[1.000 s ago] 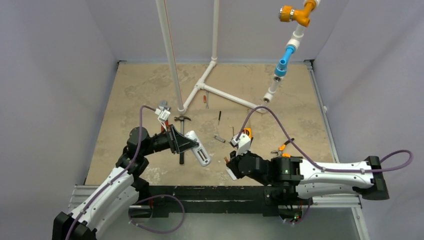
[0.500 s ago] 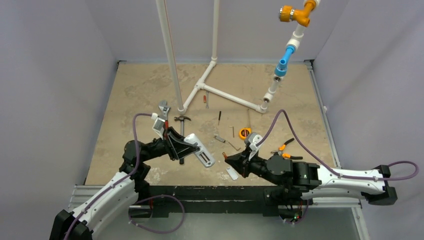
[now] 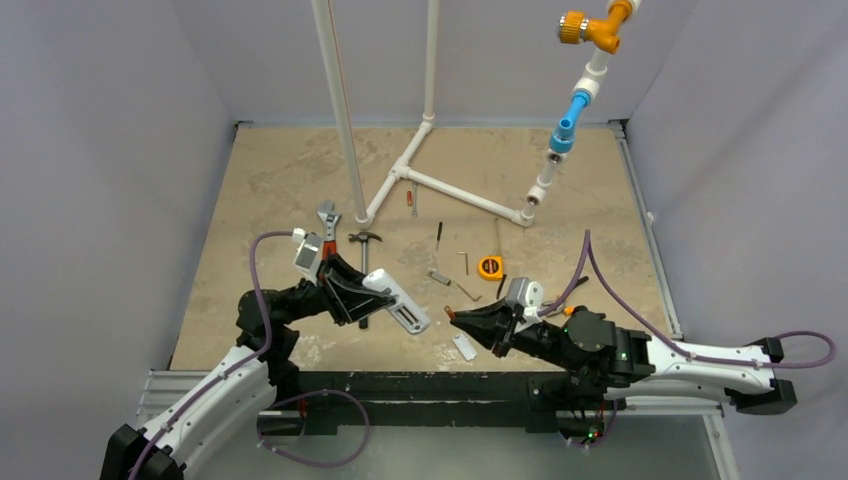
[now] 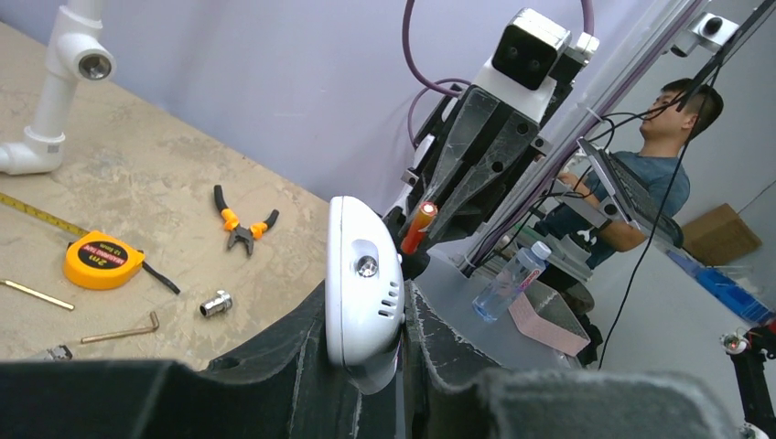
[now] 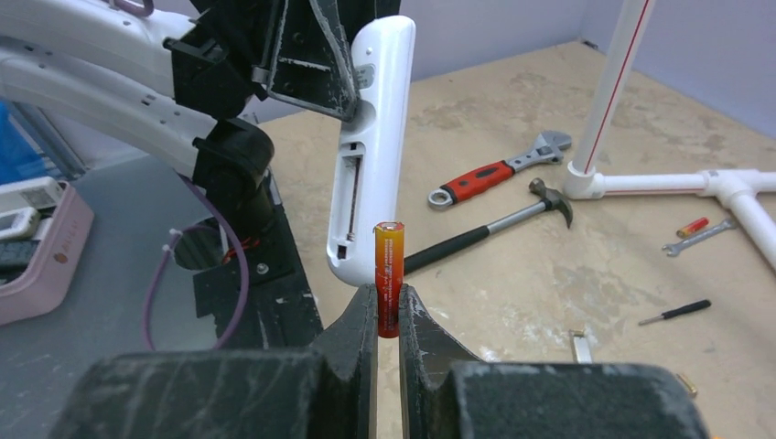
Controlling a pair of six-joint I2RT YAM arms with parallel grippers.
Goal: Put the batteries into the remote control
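My left gripper (image 3: 362, 290) is shut on the upper end of the white remote control (image 3: 398, 303) and holds it off the table, slanting down to the right. In the right wrist view the remote control (image 5: 375, 137) shows its plain back with an open recess (image 5: 350, 203). My right gripper (image 5: 388, 306) is shut on the lower part of an orange-red battery (image 5: 389, 270), which stands upright just in front of the remote's lower end without touching it. The left wrist view has the remote's rounded end (image 4: 364, 274) clamped between my fingers, with the battery (image 4: 418, 226) just beyond it.
A red-handled wrench (image 5: 494, 176) and a hammer (image 5: 494, 229) lie behind the remote. An orange tape measure (image 3: 489, 267), pliers (image 4: 242, 224), a hex key (image 4: 119, 329) and small bits lie mid-table. A small white flat piece (image 3: 465, 347) lies near the front edge. White pipework (image 3: 440, 185) stands behind.
The right arm has swung round and levelled out, its tip with the battery now pointing left at the remote. The left wrist has risen slightly and turned, tilting the remote.
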